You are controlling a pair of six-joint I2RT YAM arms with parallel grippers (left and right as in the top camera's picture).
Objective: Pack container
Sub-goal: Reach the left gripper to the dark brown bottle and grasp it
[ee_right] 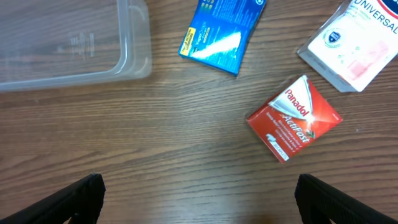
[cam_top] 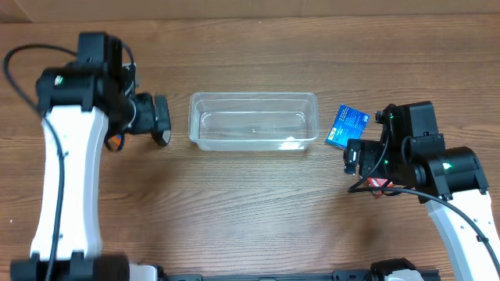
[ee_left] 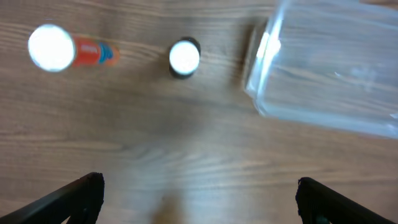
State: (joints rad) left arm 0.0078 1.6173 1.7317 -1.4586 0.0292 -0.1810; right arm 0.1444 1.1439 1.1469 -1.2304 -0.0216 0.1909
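"Panadol ActiFast" on red box (ee_right: 294,118); "UNIVERSAL" on white packet (ee_right: 351,46)

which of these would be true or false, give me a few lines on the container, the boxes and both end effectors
1. The container holds no boxes or bottles. True.
2. The red Panadol box lies inside the container. False: it lies on the table, outside the container.
3. The blue box lies outside the container, on the right arm's side. True.
4. The left end effector is shut on a bottle. False: it is open and holds nothing.
5. The right end effector is open and empty. True.
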